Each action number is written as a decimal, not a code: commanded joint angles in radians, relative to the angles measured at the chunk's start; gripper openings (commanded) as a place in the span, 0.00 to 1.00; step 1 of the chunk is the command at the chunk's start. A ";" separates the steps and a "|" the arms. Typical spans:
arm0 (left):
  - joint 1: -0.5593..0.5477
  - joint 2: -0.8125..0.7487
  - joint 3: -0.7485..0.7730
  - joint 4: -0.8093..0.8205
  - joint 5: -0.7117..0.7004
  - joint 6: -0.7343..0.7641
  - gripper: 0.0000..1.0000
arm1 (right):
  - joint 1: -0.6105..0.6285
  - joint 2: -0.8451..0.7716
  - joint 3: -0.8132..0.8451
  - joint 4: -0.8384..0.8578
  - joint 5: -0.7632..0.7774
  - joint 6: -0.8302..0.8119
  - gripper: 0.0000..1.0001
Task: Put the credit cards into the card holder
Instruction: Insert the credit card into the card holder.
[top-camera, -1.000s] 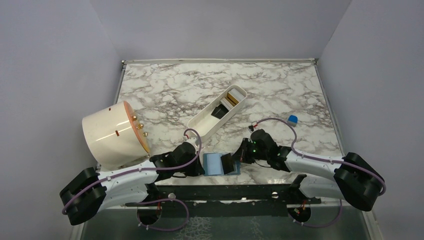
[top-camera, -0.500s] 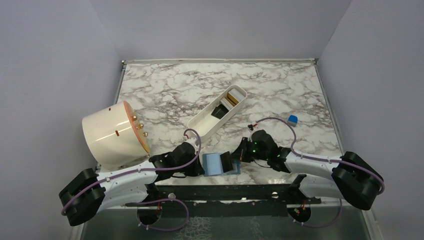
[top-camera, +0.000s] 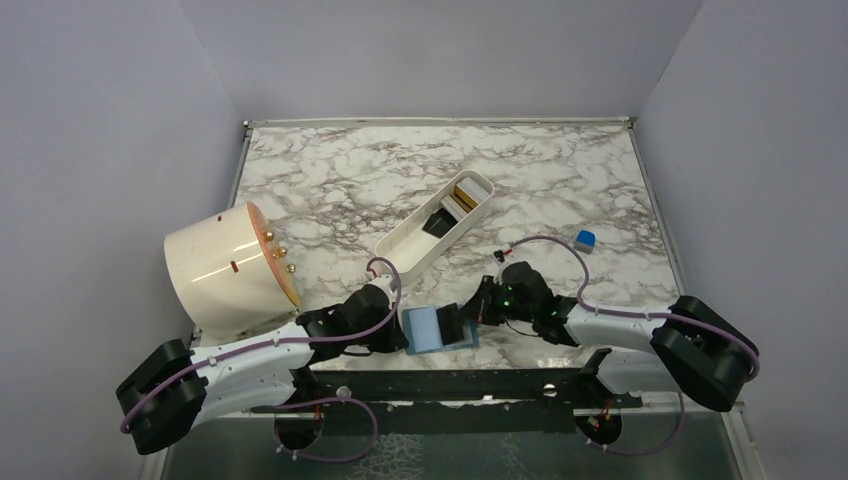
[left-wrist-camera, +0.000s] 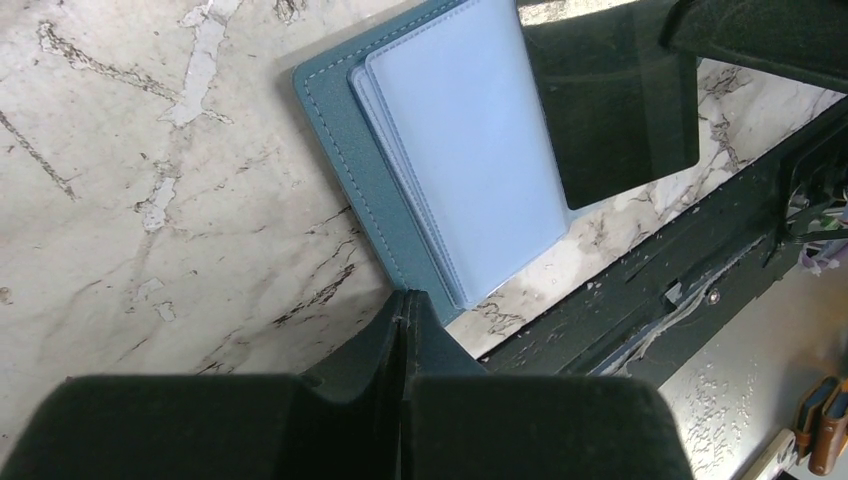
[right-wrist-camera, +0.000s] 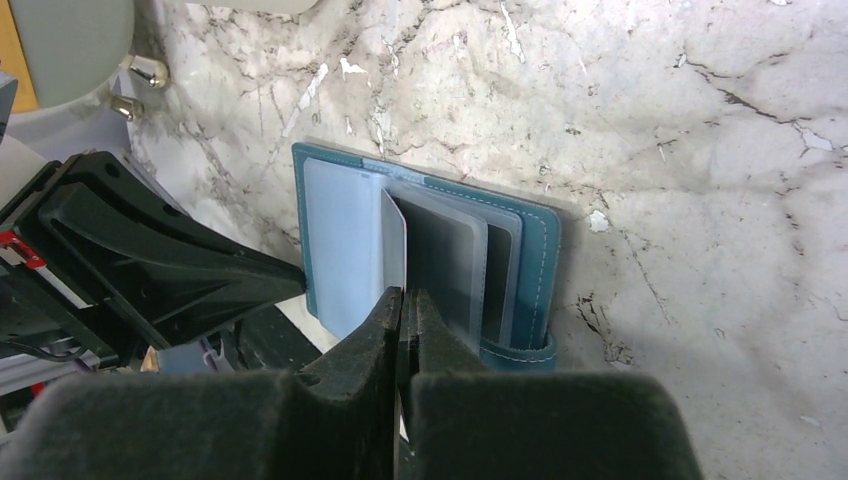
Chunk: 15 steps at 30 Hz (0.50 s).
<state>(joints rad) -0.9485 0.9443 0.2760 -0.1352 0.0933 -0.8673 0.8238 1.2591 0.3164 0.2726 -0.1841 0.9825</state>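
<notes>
At the table's near edge, where the open card holder (top-camera: 425, 328) lies between the arms, the right gripper (right-wrist-camera: 405, 297), clamped on a black credit card (left-wrist-camera: 610, 110) tilted over the pockets, should slide its edge squarely into a sleeve while the left gripper (left-wrist-camera: 404, 300), fingers pressed together, steadies the cover's corner

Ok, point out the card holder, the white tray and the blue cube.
card holder (left-wrist-camera: 470, 150), left wrist view, pale inner page
white tray (top-camera: 408, 243), top view, bare floor
blue cube (top-camera: 585, 239), top view, top face
</notes>
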 joint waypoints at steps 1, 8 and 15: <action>0.000 0.007 -0.004 0.011 -0.024 0.014 0.00 | 0.005 0.022 -0.017 0.021 0.002 -0.018 0.01; 0.001 0.027 0.003 0.030 -0.028 0.016 0.00 | 0.005 0.089 -0.027 0.087 -0.062 -0.025 0.01; 0.001 0.060 0.018 0.027 -0.030 0.025 0.00 | 0.005 0.093 -0.045 0.129 -0.101 -0.020 0.01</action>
<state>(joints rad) -0.9485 0.9829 0.2802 -0.1192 0.0872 -0.8616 0.8238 1.3430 0.2951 0.3744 -0.2470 0.9825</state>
